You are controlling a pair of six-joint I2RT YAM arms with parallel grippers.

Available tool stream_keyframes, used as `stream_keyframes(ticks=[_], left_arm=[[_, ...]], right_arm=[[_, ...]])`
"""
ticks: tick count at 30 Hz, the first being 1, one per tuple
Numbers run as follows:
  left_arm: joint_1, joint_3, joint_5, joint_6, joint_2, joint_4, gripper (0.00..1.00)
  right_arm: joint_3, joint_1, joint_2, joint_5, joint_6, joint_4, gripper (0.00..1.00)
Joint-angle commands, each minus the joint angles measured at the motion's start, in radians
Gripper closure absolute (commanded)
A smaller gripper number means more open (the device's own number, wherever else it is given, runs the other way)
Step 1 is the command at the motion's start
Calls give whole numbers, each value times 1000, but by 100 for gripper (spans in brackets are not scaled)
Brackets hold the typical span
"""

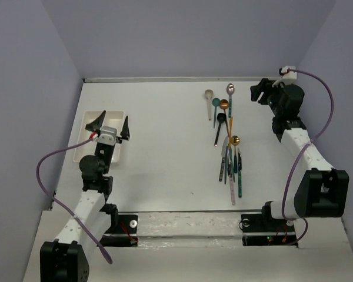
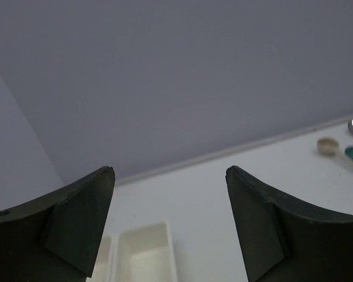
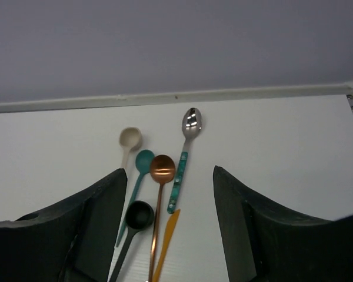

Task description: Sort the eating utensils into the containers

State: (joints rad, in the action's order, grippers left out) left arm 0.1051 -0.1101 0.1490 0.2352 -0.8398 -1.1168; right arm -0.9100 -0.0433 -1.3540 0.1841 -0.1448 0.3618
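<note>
jaws of the left gripper point(image 1: 114, 117) point(image 2: 170, 176) stand spread wide and hold nothing. they hang over the containers point(image 1: 81, 145) point(image 2: 144, 252), the paired white trays at the left edge of the surface point(image 1: 165, 147). the arm covers part of the trays; the parts that show hold no utensil. open surface lies between the trays and the utensils point(image 1: 228, 147), which gives room for a right-to-left carry.

the utensils lie right of centre, bowls fanned toward the back, handles bundled and crossing toward the near side. in the right wrist view a beige spoon point(image 3: 130, 139), teal spoon point(image 3: 144, 159), copper spoon point(image 3: 162, 167), black spoon point(image 3: 139, 215) and silver spoon point(image 3: 192, 122) lie close together.

jaws of the right gripper point(image 1: 259, 94) point(image 3: 170, 173) are parted and empty, near the far right corner, aimed at the spoon bowls.

handling, as judged: each utensil is light, rigid, thin and probably slick, and lies flat.
- grip across the handle near mid-length.
- a pinch at the bowl may slip or pivot.
- start with an outer piece such as the silver spoon.
- crossed handles may drag neighbours.

the back edge point(image 1: 165, 79) and right wall point(image 1: 341, 70) stand near the right arm and limit its swing.
</note>
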Motion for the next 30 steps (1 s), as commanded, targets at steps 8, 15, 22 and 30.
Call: stream_keyframes(ticks=[8, 15, 22, 30], left_arm=[[2, -791, 106, 147, -62, 1070, 5], [2, -945, 130, 180, -142, 1313, 4], [2, -881, 70, 208, -140, 1258, 2], [2, -846, 52, 213, -163, 1215, 1]], right_arm=[[-642, 129, -468, -178, -44, -716, 37], [-926, 129, -746, -216, -84, -825, 49], [-1012, 129, -888, -153, -72, -851, 52], [-1018, 149, -962, -163, -36, -853, 53]])
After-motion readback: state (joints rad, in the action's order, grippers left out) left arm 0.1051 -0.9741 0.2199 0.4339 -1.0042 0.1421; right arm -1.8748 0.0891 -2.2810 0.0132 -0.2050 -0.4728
